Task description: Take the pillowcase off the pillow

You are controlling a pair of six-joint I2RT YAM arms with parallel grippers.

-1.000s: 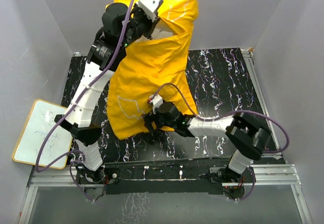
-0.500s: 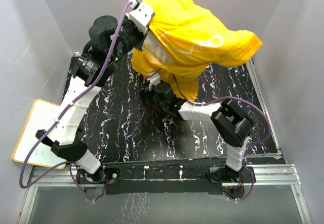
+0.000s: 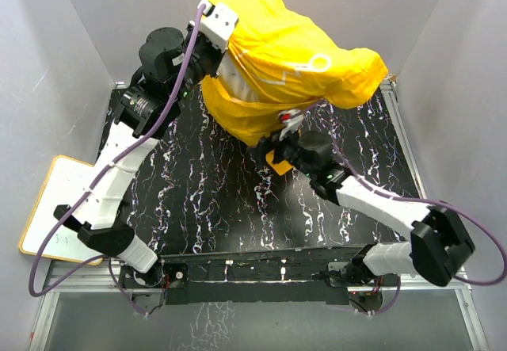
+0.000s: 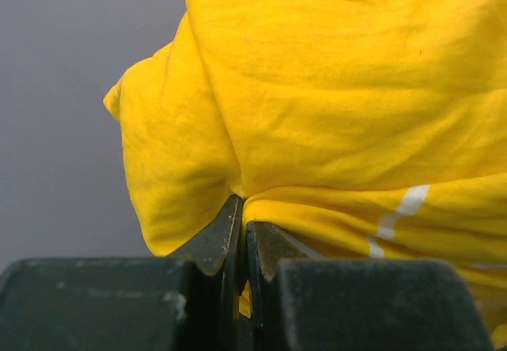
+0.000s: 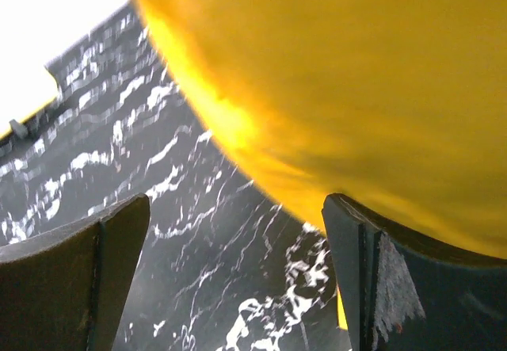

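The yellow pillowcase (image 3: 293,58) hangs as a full bulging bundle high over the far side of the table. My left gripper (image 3: 224,52) is shut on its fabric at the upper left; in the left wrist view the jaws (image 4: 242,224) pinch a yellow fold (image 4: 333,113). A pale strip, probably the pillow (image 3: 231,75), shows beside that grip; the rest of the pillow is hidden inside. My right gripper (image 3: 271,158) is open just under the bundle's lower edge. In the right wrist view its fingers (image 5: 238,208) stand wide apart, the yellow fabric (image 5: 356,74) above them.
The black marbled table (image 3: 206,200) lies below. A white whiteboard (image 3: 59,208) sticks out past the table's left edge. Grey walls close in on the left, back and right.
The pillowcase bundle has swung out to the right, still held high at the back. My right arm has moved right and stretched out under it.
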